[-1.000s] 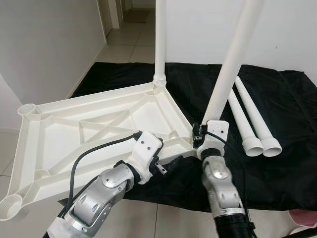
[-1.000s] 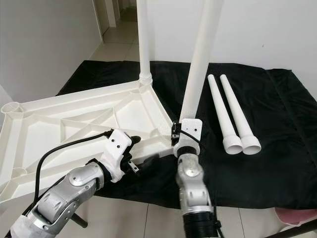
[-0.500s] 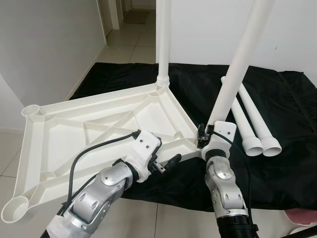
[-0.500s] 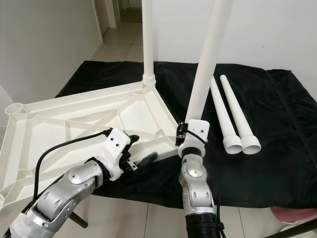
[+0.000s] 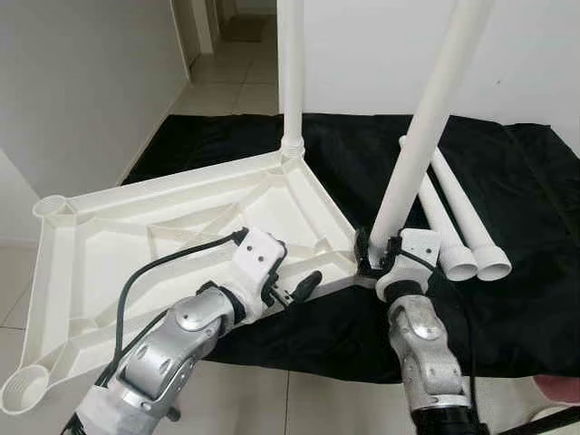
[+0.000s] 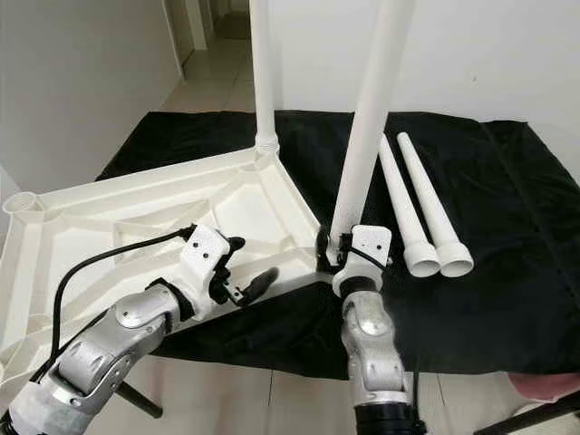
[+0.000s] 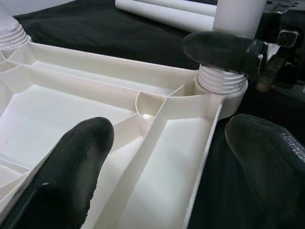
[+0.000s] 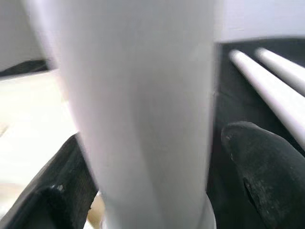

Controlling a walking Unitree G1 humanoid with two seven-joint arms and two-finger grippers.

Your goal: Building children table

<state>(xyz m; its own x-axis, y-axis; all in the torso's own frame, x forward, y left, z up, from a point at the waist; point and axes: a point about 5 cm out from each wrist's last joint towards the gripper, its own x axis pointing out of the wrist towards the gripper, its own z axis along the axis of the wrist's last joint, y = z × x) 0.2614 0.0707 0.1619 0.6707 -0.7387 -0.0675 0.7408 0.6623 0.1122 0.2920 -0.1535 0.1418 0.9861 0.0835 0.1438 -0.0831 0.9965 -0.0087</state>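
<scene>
The white plastic table top [image 5: 163, 236] lies upside down, partly on a black cloth [image 5: 535, 236] and partly over the tiled floor [image 5: 227, 86]. Its underside has raised ribs that make triangle shapes, and a round socket sits at each corner.

One long white leg [image 5: 291, 63] stands straight up in the far corner. It is a smooth round tube with a ridged end.

The right arm is bent up from below. The right gripper [image 5: 381, 256] is open around a second leg [image 5: 424, 122], low down, just above the ridged end. This leg leans a little and its end sits in the near right corner socket [image 7: 222, 86]. In the right wrist view the tube fills the space between the two black fingers [image 8: 257, 167].

The left arm reaches in from the left, with a black cable looping over it. The left gripper [image 5: 294, 284] hangs spread apart over the table top's near edge, close to that same corner, grasping nothing. Its fingers [image 7: 71, 162] look soft and rounded.

Two more legs [image 5: 458, 222] lie side by side on the cloth, touching each other.
</scene>
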